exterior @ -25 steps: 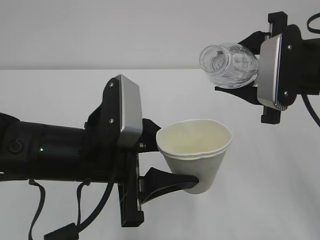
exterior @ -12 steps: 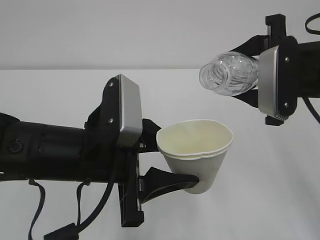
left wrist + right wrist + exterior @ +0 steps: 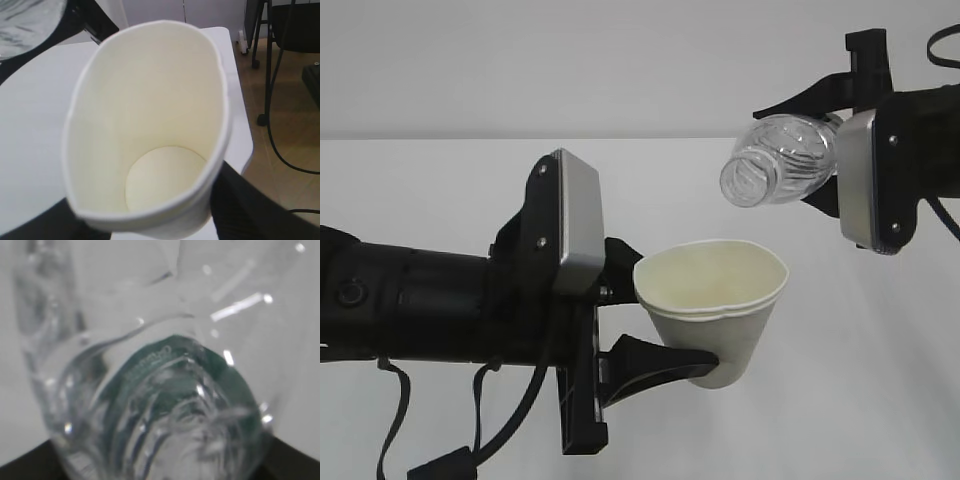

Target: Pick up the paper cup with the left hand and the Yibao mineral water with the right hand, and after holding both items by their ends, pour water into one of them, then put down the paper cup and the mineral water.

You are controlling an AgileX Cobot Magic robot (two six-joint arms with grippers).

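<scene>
My left gripper (image 3: pixel 665 325) is shut on the lower part of the white paper cup (image 3: pixel 715 305), which it holds upright in mid-air. The cup (image 3: pixel 150 135) looks dry inside, its rim squeezed into an oval. My right gripper (image 3: pixel 825 150) is shut on the base end of the Yibao mineral water (image 3: pixel 780 158). The clear bottle lies tilted, its open neck (image 3: pixel 745 183) pointing left and down, above the cup's right rim. No water shows falling. In the right wrist view the bottle (image 3: pixel 165 390) fills the frame, green label seen through it; the dark finger tips show at the bottom corners.
A white table (image 3: pixel 880 330) lies below both arms, with a pale wall behind. In the left wrist view the table's right edge (image 3: pixel 242 125) drops to a brown floor with chair legs (image 3: pixel 265 75) and cables.
The right gripper has rolled and sunk slightly, swinging the bottle so its neck dips lower toward the cup. The left gripper and the cup have stayed in place.
</scene>
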